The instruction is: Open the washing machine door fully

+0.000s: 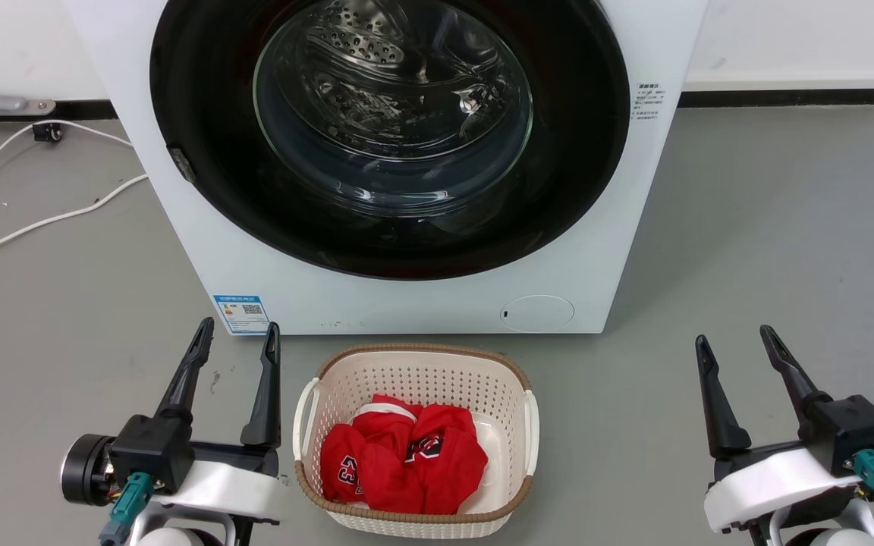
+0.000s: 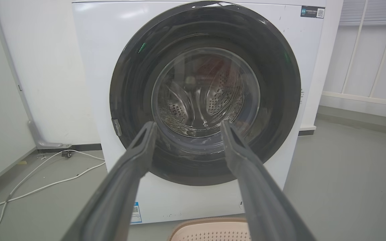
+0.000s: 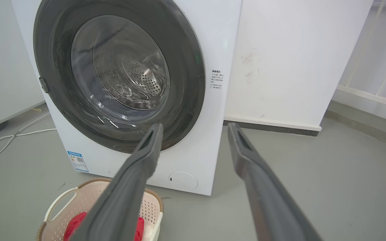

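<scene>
- While the washing machine door [image 1: 581, 152] sits shut, its grey tab [image 1: 181, 163] lies upper left, nearest my left gripper [image 1: 240, 326].
- Fingers on it and on the right gripper [image 1: 734, 335] stand spread, empty.

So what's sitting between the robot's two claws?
A white basket of red clothes sits between the left claw and right claw, seen in the head view.
</scene>
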### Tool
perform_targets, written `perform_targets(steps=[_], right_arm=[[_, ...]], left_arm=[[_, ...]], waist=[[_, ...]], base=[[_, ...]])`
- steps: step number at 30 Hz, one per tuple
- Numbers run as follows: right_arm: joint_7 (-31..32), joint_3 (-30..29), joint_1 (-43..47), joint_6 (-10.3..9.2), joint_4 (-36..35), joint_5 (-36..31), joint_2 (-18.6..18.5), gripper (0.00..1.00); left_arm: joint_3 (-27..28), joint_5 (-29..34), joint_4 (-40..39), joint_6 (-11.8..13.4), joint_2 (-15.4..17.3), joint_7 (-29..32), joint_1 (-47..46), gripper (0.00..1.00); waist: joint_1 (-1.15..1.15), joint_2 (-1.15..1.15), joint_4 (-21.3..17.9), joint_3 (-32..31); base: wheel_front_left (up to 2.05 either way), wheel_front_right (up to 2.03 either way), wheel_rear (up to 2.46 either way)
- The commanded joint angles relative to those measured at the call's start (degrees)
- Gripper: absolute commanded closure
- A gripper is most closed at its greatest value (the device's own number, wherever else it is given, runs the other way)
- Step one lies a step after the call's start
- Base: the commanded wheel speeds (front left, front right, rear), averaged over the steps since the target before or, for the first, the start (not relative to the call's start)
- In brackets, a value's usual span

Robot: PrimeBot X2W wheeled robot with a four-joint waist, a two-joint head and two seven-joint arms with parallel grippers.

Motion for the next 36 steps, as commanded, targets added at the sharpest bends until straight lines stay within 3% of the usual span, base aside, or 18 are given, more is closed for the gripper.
perform_targets(steps=[1,16,17,18,19,20,26,29,36], right_arm=[[-0.5,0.1,0.6,-0.02,0.0,-1.3,0.2,0.0],[-0.6,0.1,0.3,-0.02,0.7,-0.5,0.2,0.0],[-0.5,0.1,0.3,-0.02,0.8,-0.3,0.2,0.45],[-0.4,0.1,0.3,-0.02,0.9,-0.3,0.2,0.61],[-0.3,0.1,0.3,-0.02,0.9,-0.1,0.2,0.71],[-0.2,0.1,0.3,-0.02,1.0,0.1,0.2,0.99],[-2.3,0.1,-0.2,-0.02,0.7,3.3,0.2,1.0],[-5.8,0.0,-0.9,-0.02,0.8,12.6,0.2,1.0],[-9.0,-2.4,-4.5,-0.02,-0.6,48.5,0.0,1.0]], left_arm=[[0.1,1.2,0.0,-0.2,0.0,-0.5,0.7,0.0],[0.5,0.7,0.7,-0.3,-0.6,-0.7,0.5,0.0],[0.5,0.7,0.7,-0.3,-0.7,-0.7,0.5,0.0],[0.5,0.8,0.7,-0.3,-0.7,-0.7,0.5,0.0],[0.5,0.8,0.7,-0.3,-0.7,-0.7,0.4,0.0],[0.5,0.8,0.7,-0.3,-0.7,-0.7,0.4,0.0],[0.7,0.8,0.6,-0.3,-0.8,-0.7,0.5,0.0],[0.8,0.6,0.5,-0.4,-0.9,-0.7,0.3,0.0],[1.7,0.2,0.3,-0.4,-1.0,-0.7,-0.3,0.0]], waist=[[0.0,0.0,0.0,0.0],[0.0,0.0,-0.1,0.1],[0.0,0.0,-0.1,0.1],[0.0,0.0,-0.1,0.1],[0.0,0.0,-0.1,0.1],[0.0,0.0,-0.1,0.1],[0.0,0.0,-0.1,0.3],[0.0,0.0,-0.1,0.5],[0.0,0.0,-0.3,1.2]], base=[[0.0,0.0,0.0],[0.0,0.0,0.0],[0.0,0.0,0.0],[0.0,0.0,0.0],[0.0,0.0,0.0],[0.0,0.0,0.0],[0.0,0.0,0.0],[0.0,0.0,0.0],[0.0,0.0,0.0]])
